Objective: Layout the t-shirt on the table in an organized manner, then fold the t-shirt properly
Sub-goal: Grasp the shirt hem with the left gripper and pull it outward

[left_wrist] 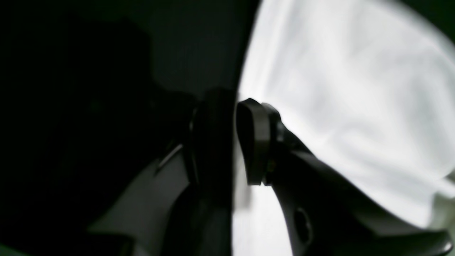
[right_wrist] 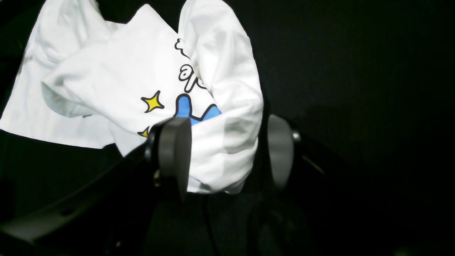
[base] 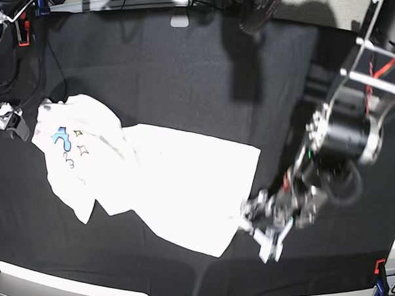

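Right gripper (right_wrist: 227, 153) spread wide above t-shirt (base: 176, 186). Left gripper (left_wrist: 233, 142) part open at its edge. Cloth looked light, limp; best taken at corners off table (base: 188, 62).

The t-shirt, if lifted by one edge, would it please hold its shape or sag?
The t-shirt would probably sag: it already lies rumpled and folded over itself on the table. It looks thin and light, so pushing likely bunches it.
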